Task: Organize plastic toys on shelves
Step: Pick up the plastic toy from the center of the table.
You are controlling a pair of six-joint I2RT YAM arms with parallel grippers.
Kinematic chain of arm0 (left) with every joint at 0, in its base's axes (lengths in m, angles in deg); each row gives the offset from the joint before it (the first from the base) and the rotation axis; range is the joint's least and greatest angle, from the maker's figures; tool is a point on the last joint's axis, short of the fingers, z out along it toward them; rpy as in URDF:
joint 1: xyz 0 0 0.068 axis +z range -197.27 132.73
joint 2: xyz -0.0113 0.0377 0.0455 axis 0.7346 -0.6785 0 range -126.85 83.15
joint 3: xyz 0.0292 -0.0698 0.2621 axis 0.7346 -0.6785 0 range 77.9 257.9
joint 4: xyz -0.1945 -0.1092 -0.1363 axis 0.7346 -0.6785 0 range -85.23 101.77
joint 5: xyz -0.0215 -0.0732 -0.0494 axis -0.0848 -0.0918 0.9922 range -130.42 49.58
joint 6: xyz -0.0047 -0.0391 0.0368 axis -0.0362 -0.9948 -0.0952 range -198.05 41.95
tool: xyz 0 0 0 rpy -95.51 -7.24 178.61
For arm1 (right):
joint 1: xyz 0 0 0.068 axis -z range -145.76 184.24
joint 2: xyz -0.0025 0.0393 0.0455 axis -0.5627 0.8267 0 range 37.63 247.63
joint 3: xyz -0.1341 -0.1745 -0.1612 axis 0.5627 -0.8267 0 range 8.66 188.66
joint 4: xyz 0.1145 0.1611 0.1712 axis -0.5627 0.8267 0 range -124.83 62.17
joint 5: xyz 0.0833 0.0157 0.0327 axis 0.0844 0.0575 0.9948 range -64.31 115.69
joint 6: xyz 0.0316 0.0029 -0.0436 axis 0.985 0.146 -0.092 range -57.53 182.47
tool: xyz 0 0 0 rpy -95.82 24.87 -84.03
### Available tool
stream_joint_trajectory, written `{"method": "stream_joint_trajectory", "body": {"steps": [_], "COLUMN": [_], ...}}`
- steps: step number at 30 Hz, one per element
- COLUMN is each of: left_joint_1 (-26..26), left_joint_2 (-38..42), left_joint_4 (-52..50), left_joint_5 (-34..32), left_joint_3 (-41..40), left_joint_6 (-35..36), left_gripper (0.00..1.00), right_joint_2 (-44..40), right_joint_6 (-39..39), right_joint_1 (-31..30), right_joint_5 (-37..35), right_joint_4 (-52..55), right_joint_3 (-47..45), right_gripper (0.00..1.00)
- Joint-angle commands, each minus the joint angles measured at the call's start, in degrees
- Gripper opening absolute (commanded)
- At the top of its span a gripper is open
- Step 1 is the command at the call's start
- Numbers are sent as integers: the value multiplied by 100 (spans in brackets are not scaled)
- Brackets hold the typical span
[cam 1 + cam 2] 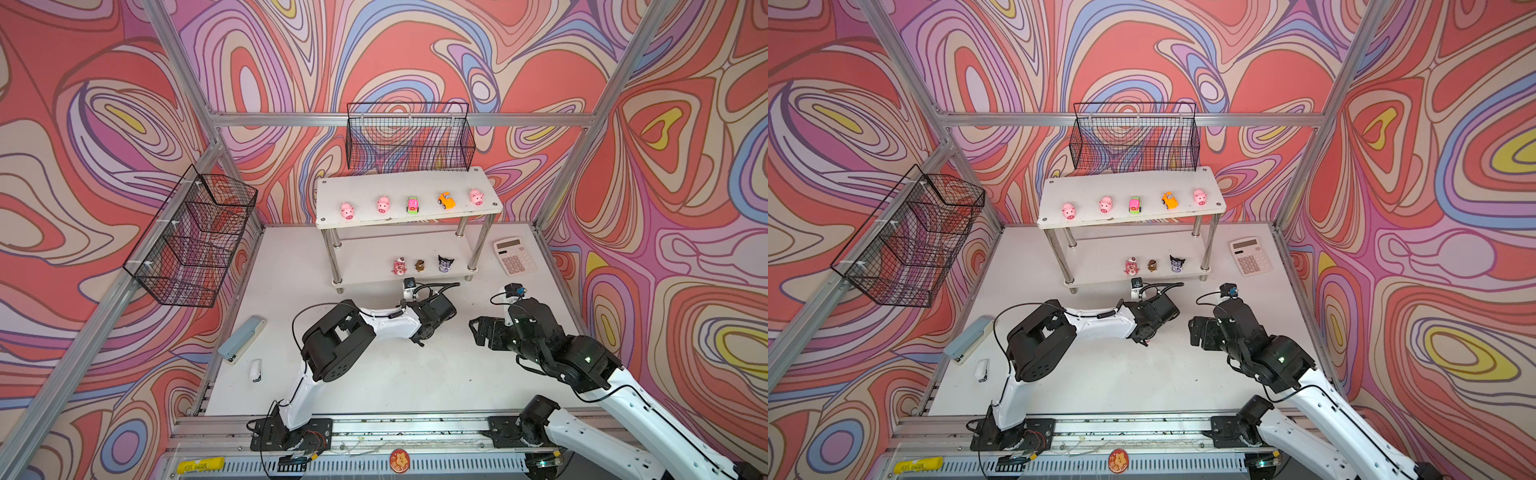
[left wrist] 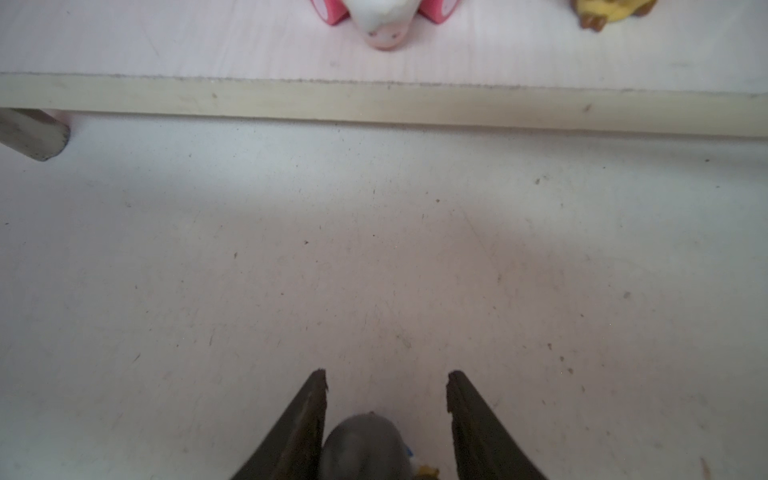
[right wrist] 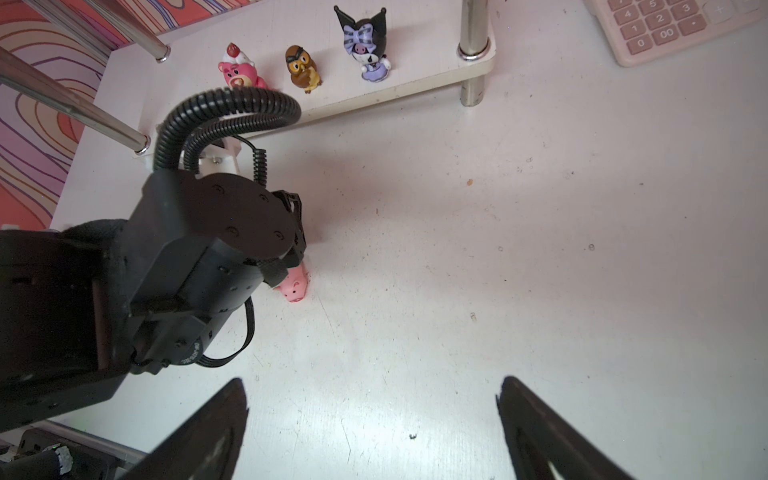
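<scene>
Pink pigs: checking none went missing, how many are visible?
4 pigs. Three on the top shelf: two leftward, one at its right end. The fourth is on the table at the left gripper. Others may be hidden.

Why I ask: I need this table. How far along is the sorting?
Done: three pigs and two cars on the top shelf, three figures on the lower shelf. In hand: a grey figure between the left fingers, grip unclear. Left: that and the pink pig on the table.

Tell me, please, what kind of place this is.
Probably a robot test cell, not a home: an aluminium frame carries printed swirl walls, two robot arms stand on a rail, and a small shelf rack holds plastic toys.
</scene>
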Motion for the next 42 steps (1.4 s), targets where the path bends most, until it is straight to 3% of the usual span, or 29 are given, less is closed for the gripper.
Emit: {"method": "stream_joint_trajectory", "body": {"steps": [1, 14, 17, 29, 33, 42], "left_joint_1": [14, 9, 26, 62, 78, 83], "left_joint_2": [-180, -251, -254, -239, -226, -191], "left_joint_4": [-12, 26, 20, 41, 44, 105], "left_joint_5": [-44, -33, -31, -52, -51, -73], "left_joint_3": [13, 4, 4, -13, -14, -57], "left_joint_6": [-30, -22, -13, 57, 84, 179], "left_gripper": [51, 53, 47, 39, 32, 29], "right_joint_2": [-7, -38, -29, 6, 35, 70], "right_joint_6": [-40, -36, -21, -28, -37, -40], "right_joint_1": [-5, -5, -5, -5, -5, -5], "right_joint_5": [28, 7, -1, -4, -5, -2], "right_joint_4": [82, 118, 117, 118, 118, 118], "right_joint_3": [151, 177, 178, 186, 187, 201], "right_gripper": [98, 98, 98, 98, 98, 98]}}
